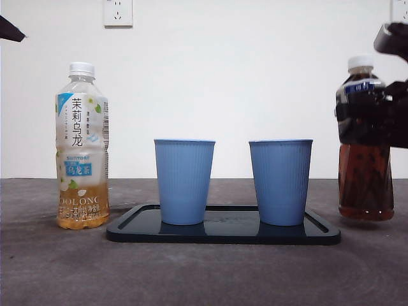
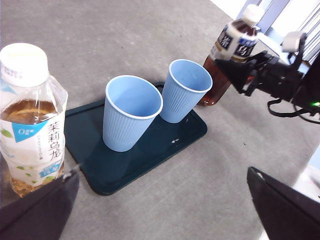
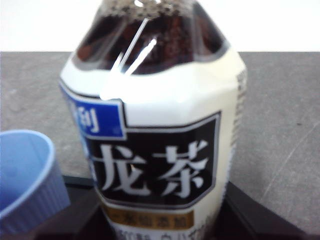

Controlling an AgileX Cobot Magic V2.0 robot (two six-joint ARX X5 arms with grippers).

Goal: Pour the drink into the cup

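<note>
Front view — a dark tray (image 1: pixel 223 234) lies mid-tabletop carrying two blue ribbed cups, one toward its left end (image 1: pixel 184 182) and one toward its right end (image 1: pixel 280 182), both upright and apart from each other. A pale jasmine oolong bottle (image 1: pixel 81 146) with a white cap stands on the tabletop off the tray's left end, untouched. Off the tray's right end a dark tea bottle (image 1: pixel 364 172), white-capped, is held upright; the right gripper (image 1: pixel 376 118) wraps its upper body from the right edge, jaws pressed against the label band. A black tip shows at the top left corner.

Left wrist view — the left gripper (image 2: pixel 165 210) hangs above the table with its jaws spread wide, nothing between them. The pale bottle (image 2: pixel 31 120) sits close by one jaw, not touched. Both cups (image 2: pixel 131 112) (image 2: pixel 184 90) are empty on the tray (image 2: pixel 145 150). Beyond the tray's far end the other arm's gripper (image 2: pixel 245 75) clasps the dark bottle (image 2: pixel 231 55).

Right wrist view — the dark bottle's label (image 3: pixel 160 160) fills the frame, pinched between the jaws at either side. A blue cup rim (image 3: pixel 27 175) shows beside it, on the tray's edge (image 3: pixel 75 182).
</note>
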